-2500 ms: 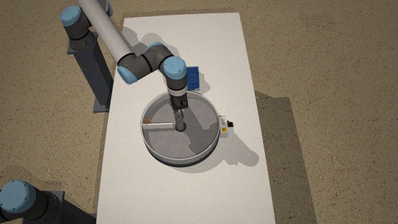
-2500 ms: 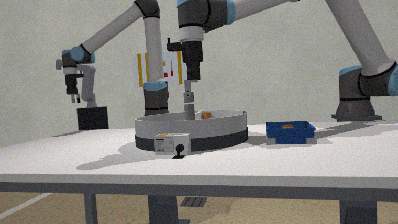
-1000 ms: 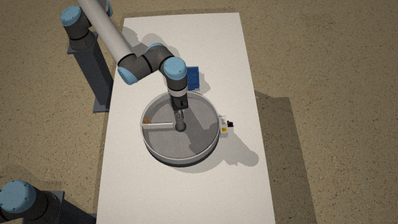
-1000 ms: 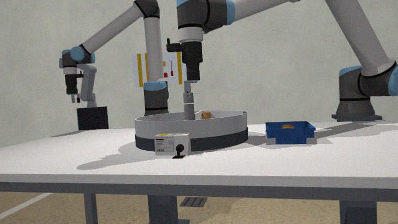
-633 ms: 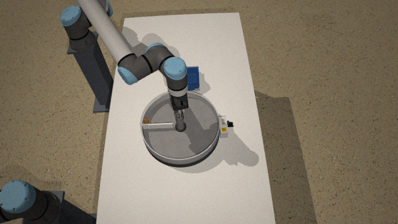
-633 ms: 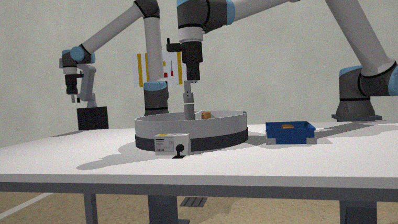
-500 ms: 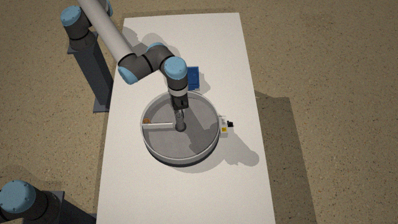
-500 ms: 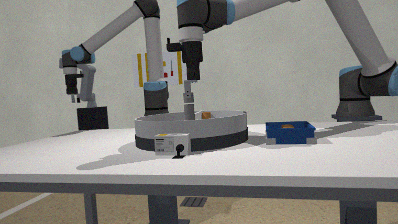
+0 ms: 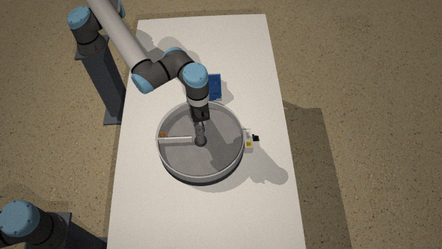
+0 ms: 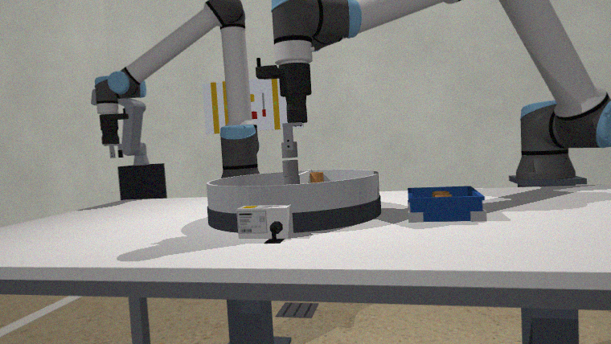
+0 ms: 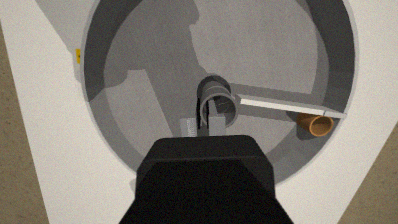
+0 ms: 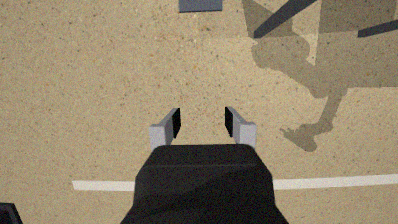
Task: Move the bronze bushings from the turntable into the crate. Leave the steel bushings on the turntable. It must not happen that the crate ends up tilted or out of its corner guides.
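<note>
The left gripper point(image 9: 201, 125) point(image 10: 289, 144) point(image 11: 203, 107) is closed on the wall of a grey ring point(image 9: 196, 127) point(image 10: 289, 150) point(image 11: 235, 111), probably a steel bushing; one finger goes inside, so little opening suffices; below it is the central post point(image 9: 200, 138) point(image 10: 291, 172) point(image 11: 205, 86); well to its side, a bronze bushing point(image 9: 162, 134) point(image 10: 316, 177) point(image 11: 320, 126) waits beside the divider point(image 9: 175, 139) point(image 11: 282, 106); farther, the crate point(image 9: 215, 86) point(image 10: 446, 210) sits level, guides keeping its corners, bronze inside; farthest, the right gripper point(image 10: 116, 153) point(image 12: 202, 116) is open

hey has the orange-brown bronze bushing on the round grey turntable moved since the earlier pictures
No. In the top view, the orange-brown bronze bushing sits as before, beside the outer end of the white straight divider.
</note>
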`<control>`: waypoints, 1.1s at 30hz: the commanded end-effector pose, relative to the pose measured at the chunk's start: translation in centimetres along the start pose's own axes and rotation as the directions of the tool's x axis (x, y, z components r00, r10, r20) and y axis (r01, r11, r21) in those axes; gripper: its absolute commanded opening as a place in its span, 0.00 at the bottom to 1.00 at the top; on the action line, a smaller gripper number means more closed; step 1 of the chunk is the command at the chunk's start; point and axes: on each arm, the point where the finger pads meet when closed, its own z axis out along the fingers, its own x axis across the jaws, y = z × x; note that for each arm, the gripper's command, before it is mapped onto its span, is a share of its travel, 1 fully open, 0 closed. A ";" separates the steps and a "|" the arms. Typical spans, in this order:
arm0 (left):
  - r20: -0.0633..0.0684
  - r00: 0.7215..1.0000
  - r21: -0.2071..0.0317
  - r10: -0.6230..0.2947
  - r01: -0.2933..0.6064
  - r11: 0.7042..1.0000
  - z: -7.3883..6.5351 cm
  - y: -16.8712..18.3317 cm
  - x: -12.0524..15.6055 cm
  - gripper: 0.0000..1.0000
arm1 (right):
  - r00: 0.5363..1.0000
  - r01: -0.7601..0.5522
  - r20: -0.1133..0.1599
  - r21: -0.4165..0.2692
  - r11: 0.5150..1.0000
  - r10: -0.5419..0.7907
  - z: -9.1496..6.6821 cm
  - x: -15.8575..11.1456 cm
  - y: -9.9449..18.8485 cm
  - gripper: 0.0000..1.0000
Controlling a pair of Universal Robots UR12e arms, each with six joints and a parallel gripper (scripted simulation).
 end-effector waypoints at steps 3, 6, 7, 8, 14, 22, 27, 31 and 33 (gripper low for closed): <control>0.001 1.000 0.006 0.000 0.000 1.000 -0.5 -0.2 -0.2 0.00 | 1.000 0.001 0.000 0.001 1.000 -0.001 0.0 0.1 0.0 1.00; 0.001 1.000 0.006 0.000 0.000 1.000 -0.5 -0.2 -0.2 0.00 | 1.000 0.001 0.000 0.001 1.000 -0.001 0.0 0.1 0.0 1.00; 0.001 1.000 0.006 0.000 0.000 1.000 -0.5 -0.2 -0.2 0.00 | 1.000 0.001 0.000 0.001 1.000 -0.001 0.0 0.1 0.0 1.00; 0.001 1.000 0.006 0.000 0.000 1.000 -0.5 -0.2 -0.2 0.00 | 1.000 0.001 0.000 0.001 1.000 -0.001 0.0 0.1 0.0 1.00; 0.001 1.000 0.006 0.000 0.000 1.000 -0.5 -0.2 -0.2 0.00 | 1.000 0.001 0.000 0.001 1.000 -0.001 0.0 0.1 0.0 1.00; 0.001 1.000 0.006 0.000 0.000 1.000 -0.5 -0.2 -0.2 0.00 | 1.000 0.001 0.000 0.001 1.000 -0.001 0.0 0.1 0.0 1.00; 0.001 1.000 0.006 0.000 0.000 1.000 -0.4 -0.2 -0.2 0.00 | 1.000 0.001 0.000 0.001 1.000 -0.001 0.0 0.1 0.0 1.00; 0.001 1.000 0.005 0.000 0.000 1.000 -0.2 -0.1 -0.2 0.00 | 1.000 0.001 0.000 0.001 1.000 -0.001 0.0 0.1 0.0 1.00; 0.001 1.000 0.005 0.000 0.000 1.000 -0.2 -0.1 -0.2 0.00 | 1.000 0.001 0.000 0.001 1.000 -0.001 0.0 0.1 0.0 1.00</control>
